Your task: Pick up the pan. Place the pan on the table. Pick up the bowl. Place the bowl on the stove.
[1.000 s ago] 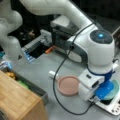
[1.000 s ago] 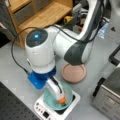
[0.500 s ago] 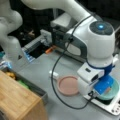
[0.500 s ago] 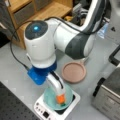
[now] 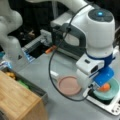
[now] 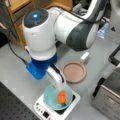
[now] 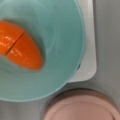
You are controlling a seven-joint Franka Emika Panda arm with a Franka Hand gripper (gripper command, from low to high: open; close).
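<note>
Having risen since half a second ago, hangs with the gripper (image 6: 60, 88) at the round light teal bowl (image 6: 50, 99), seated on the small white square stove (image 6: 42, 110) beside the shallow dusty-pink pan (image 6: 74, 72) on the flat grey table (image 6: 17, 73); released.

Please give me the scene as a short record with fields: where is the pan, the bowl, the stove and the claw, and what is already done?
pan: pink pan lies flat on the grey table, beside the stove
bowl: teal bowl sits on the white stove, with an orange object inside
claw: claw is directly over the bowl, reaching to its rim
claw state: cannot be told
other: steel oven at a front view's right
work done: pan on the table; bowl on the stove
</note>
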